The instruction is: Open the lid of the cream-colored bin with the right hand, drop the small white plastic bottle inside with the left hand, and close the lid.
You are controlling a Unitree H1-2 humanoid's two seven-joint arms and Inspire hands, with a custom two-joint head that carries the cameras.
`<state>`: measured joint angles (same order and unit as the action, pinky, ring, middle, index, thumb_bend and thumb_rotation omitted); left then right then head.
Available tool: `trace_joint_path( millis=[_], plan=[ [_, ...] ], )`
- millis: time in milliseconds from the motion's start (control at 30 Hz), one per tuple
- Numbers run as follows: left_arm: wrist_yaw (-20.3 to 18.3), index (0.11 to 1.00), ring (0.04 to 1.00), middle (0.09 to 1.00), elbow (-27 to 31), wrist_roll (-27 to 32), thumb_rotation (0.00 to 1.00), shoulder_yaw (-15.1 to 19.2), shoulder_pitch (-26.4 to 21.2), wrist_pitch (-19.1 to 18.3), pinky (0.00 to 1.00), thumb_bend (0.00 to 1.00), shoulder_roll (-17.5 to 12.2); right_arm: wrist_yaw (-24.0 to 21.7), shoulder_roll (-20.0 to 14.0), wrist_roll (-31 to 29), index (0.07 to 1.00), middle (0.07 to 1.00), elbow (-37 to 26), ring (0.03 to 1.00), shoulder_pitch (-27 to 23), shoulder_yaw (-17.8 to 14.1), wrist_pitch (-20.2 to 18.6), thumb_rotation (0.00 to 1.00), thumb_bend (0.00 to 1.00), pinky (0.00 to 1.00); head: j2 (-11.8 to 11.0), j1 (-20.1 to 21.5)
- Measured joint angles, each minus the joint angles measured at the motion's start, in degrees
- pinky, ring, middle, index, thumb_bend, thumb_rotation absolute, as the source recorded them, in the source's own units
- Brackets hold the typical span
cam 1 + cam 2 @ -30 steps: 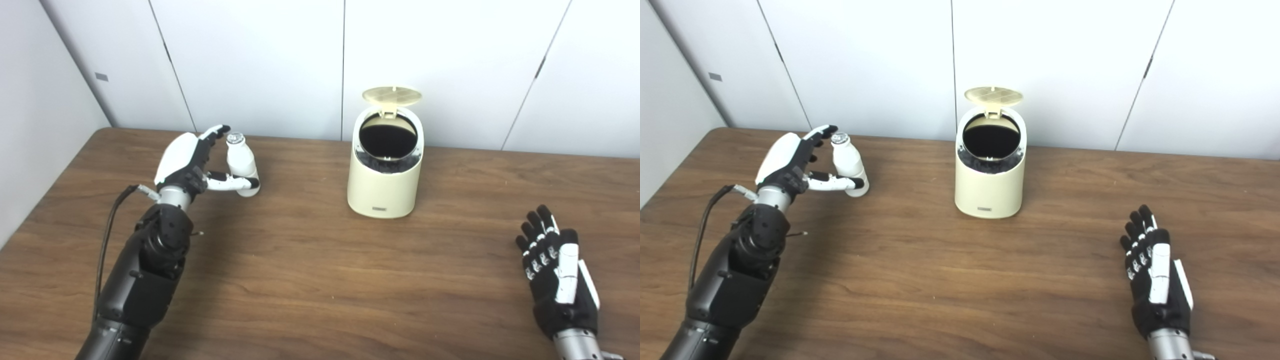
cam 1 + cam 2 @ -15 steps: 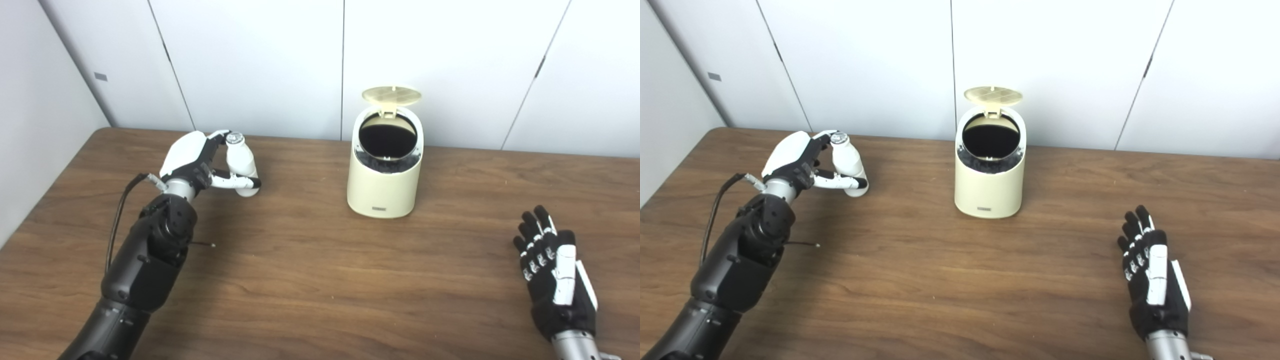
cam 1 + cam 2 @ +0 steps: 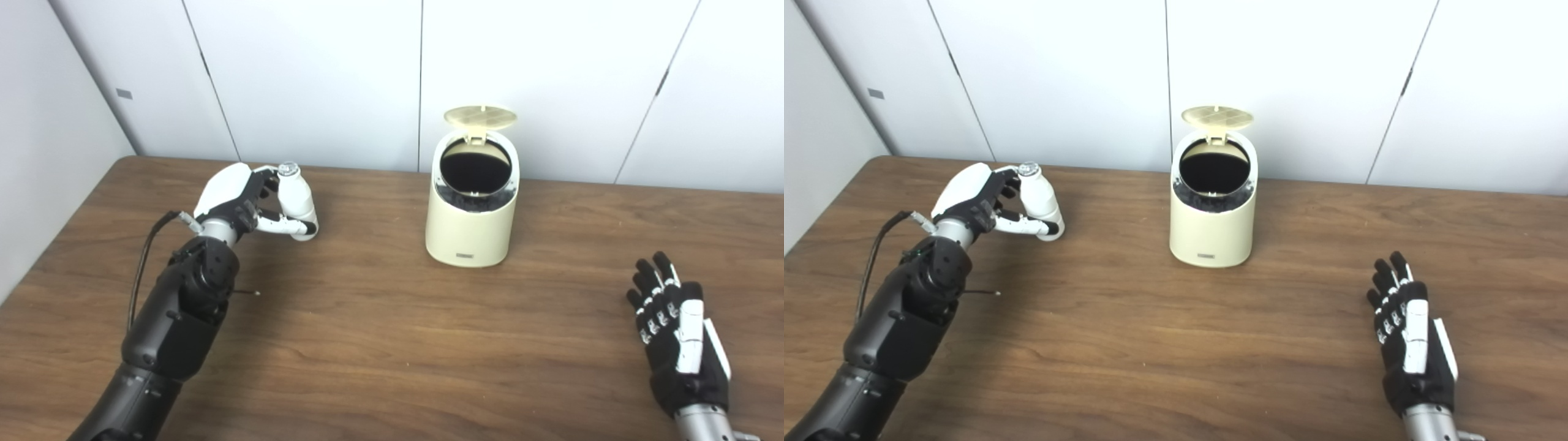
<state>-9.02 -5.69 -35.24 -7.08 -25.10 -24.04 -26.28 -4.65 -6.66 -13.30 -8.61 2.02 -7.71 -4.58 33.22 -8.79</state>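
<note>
Left hand is wrapped around the bottle, which stands upright at the table's far left. The open bin sits off at its 3 o'clock, lid up. Right hand hovers empty, fingers apart, near the front edge.

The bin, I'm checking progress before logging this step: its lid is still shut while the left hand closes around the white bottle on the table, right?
Not quite. The lid is already raised, standing up behind the bin with its dark opening exposed, as the left eye view shows. The rest holds: the left hand is closing around the white bottle, which stands on the table.
</note>
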Motion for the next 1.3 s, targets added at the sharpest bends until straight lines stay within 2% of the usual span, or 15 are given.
trace_joint_path(
  millis=[167, 267, 300, 367, 400, 433, 467, 533, 633, 833, 1133, 1200, 1300],
  plan=[
    [0.0, 0.813, 0.695, 0.761, -0.1, 0.8, 0.30, 1.0, -0.2, 0.0, 0.58, 0.92, 0.6, 0.0, 0.0, 0.2, 0.998, 0.973, 0.0, 0.999, 0.0, 0.1, 0.0, 1.00, 0.58, 0.99, 0.1, 0.2],
    [0.4, 0.745, 0.638, 0.728, -0.1, 2.8, 0.16, 2.5, -0.2, 0.2, 0.53, 0.90, 1.8, 0.1, 0.0, 0.3, 0.994, 0.968, 0.0, 0.997, 0.0, 0.0, 0.0, 1.00, 0.58, 0.99, 0.1, -0.1],
    [1.3, 0.700, 0.607, 0.703, -0.3, 3.5, 0.08, 3.3, -0.2, 0.5, 0.50, 0.89, 2.4, 0.1, 0.0, 0.3, 0.996, 0.971, 0.0, 0.999, 0.0, 0.0, 0.0, 1.00, 0.57, 1.00, 0.1, -0.1],
    [4.0, 0.640, 0.566, 0.647, -0.9, 5.1, 0.02, 4.9, -0.2, 2.0, 0.47, 0.86, 3.9, 0.1, 0.0, 0.3, 0.993, 0.967, 0.0, 0.999, 0.0, 0.1, 0.0, 1.00, 0.58, 0.99, 0.0, 0.0],
    [5.5, 0.607, 0.542, 0.603, -1.5, 5.9, 0.01, 6.0, -0.3, 3.2, 0.46, 0.83, 4.7, 0.1, 0.0, 0.3, 0.991, 0.966, 0.0, 1.000, 0.0, 0.1, 0.0, 1.00, 0.59, 1.00, 0.0, 0.0],
    [7.0, 0.555, 0.525, 0.545, -2.3, 6.5, 0.00, 6.6, -0.3, 4.2, 0.45, 0.68, 5.2, 0.1, 0.0, 0.3, 0.992, 0.968, 0.0, 1.000, 0.0, 0.1, 0.0, 1.00, 0.59, 1.00, 0.0, 0.0],
    [8.0, 0.520, 0.509, 0.520, -2.9, 7.0, 0.00, 7.0, -0.3, 5.3, 0.44, 0.60, 5.7, 0.1, 0.0, 0.3, 0.991, 0.967, 0.0, 1.000, 0.0, 0.1, 0.0, 1.00, 0.59, 1.00, 0.0, 0.0],
    [10.2, 0.490, 0.462, 0.502, -4.3, 7.3, 0.00, 7.4, -0.3, 7.3, 0.43, 0.52, 6.4, 0.1, 0.0, 0.3, 0.986, 0.958, 0.0, 0.998, 0.0, 0.0, 0.0, 0.99, 0.58, 1.00, -0.1, 0.2],
    [12.0, 0.468, 0.453, 0.513, -5.5, 8.1, 0.00, 7.6, -0.3, 9.7, 0.42, 0.50, 7.0, 0.2, 0.1, 0.3, 0.988, 0.953, 0.0, 0.996, 0.0, 0.0, 0.0, 0.99, 0.56, 1.00, -0.1, 0.1],
    [13.4, 0.459, 0.444, 0.521, -5.9, 8.4, 0.00, 7.2, -0.3, 11.6, 0.42, 0.50, 6.9, 0.1, 0.1, 0.2, 0.989, 0.953, 0.0, 0.999, 0.0, -0.3, 0.0, 1.00, 0.56, 1.00, 0.1, 0.1],
    [13.6, 0.465, 0.435, 0.522, -5.9, 8.4, 0.00, 7.0, -0.3, 11.7, 0.41, 0.50, 6.9, 0.2, 0.1, 0.3, 0.979, 0.939, 0.0, 0.986, -0.1, -0.5, 0.0, 1.00, 0.58, 0.99, 0.2, 0.3],
    [13.7, 0.470, 0.434, 0.517, -5.0, 8.4, 0.00, 7.0, 0.0, 11.8, 0.41, 0.50, 6.9, 0.3, 0.1, 0.3, 0.982, 0.940, 0.0, 0.986, -0.1, -0.5, 0.0, 1.00, 0.58, 0.99, 0.2, 1.1],
    [13.8, 0.481, 0.434, 0.504, 0.1, 8.4, 0.00, 7.0, 1.3, 11.7, 0.40, 0.50, 7.3, 0.5, 0.1, 0.3, 0.988, 0.945, 0.0, 0.990, -0.1, -0.6, 0.0, 1.00, 0.58, 0.99, 0.4, 1.8]
  ],
)
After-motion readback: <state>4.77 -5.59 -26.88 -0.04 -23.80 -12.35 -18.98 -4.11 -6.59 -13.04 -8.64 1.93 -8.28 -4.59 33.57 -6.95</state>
